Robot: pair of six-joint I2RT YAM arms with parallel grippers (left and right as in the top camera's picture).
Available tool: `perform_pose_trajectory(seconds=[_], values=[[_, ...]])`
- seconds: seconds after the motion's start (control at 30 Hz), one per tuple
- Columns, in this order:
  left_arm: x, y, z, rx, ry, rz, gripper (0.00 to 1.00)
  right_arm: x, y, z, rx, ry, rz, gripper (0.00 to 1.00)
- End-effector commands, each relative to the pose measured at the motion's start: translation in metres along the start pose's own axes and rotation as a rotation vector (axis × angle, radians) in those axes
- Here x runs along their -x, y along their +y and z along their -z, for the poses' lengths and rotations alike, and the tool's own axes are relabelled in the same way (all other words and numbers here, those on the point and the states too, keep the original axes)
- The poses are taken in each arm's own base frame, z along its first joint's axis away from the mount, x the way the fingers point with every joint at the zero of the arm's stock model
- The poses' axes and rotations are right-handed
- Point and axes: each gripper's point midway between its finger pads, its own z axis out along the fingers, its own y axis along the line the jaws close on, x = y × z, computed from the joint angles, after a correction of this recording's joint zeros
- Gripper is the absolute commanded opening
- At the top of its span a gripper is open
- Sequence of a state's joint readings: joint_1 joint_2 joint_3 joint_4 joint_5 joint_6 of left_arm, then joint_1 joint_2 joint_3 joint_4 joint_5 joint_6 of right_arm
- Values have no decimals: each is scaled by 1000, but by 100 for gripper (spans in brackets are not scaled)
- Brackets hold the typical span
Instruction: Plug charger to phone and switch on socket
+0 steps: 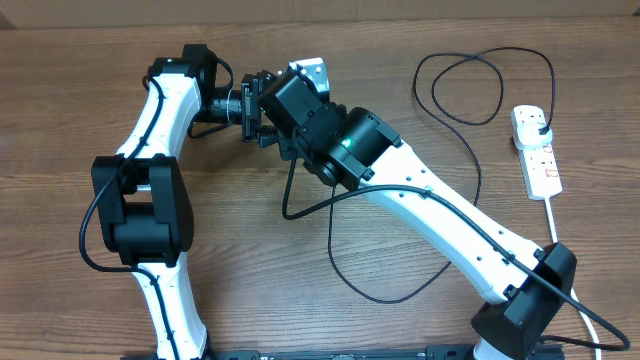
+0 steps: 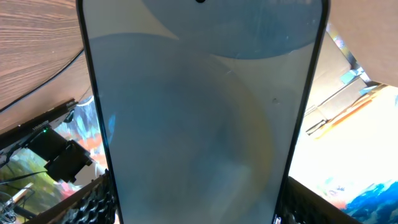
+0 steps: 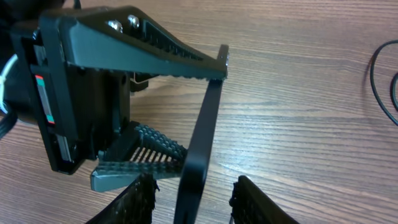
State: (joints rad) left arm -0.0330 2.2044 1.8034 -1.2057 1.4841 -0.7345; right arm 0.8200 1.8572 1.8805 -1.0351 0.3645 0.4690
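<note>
The right gripper [image 3: 194,190] has its fingers apart, one on each side of the near end of the phone [image 3: 200,130]. A sliver of gap shows on both sides, so nothing is pinched there yet. The left gripper [image 3: 202,112] is the one carrying the phone, clamped on its two side edges and holding it off the table [image 1: 90,60].

In the right wrist view the phone shows as a thin dark strip, slanting from the upper middle of the frame to the bottom edge. In the overhead view the two wrists meet head-on at the upper middle, and I judge the phone's long axis stands roughly upright there, across the way the left gripper points.

The charger [image 1: 383,300] is in neither hand. Its black cable loops across the middle of the overhead view, passes under the right forearm and disappears beneath the right wrist. I cannot see where its connector tip lies. Its plug end reaches the socket [image 1: 538,160] at the right edge of the frame, well apart from both grippers and nearer the right arm.

There is bare wood at lower centre, but the slack cable under that forearm looks easy to snag.
</note>
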Motion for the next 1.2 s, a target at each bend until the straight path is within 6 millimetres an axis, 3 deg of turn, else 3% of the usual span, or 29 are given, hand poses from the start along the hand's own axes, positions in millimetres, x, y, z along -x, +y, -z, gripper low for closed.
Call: perform_pose_trajectory(seconds=[0.0,1.17], values=[[-10,-12,-2,-23,27,-19,71,-1,4,1,9,4,-2,40],[-10,-12,-2,-23,27,-22,71,3,6,1,19,-12,-35,35]])
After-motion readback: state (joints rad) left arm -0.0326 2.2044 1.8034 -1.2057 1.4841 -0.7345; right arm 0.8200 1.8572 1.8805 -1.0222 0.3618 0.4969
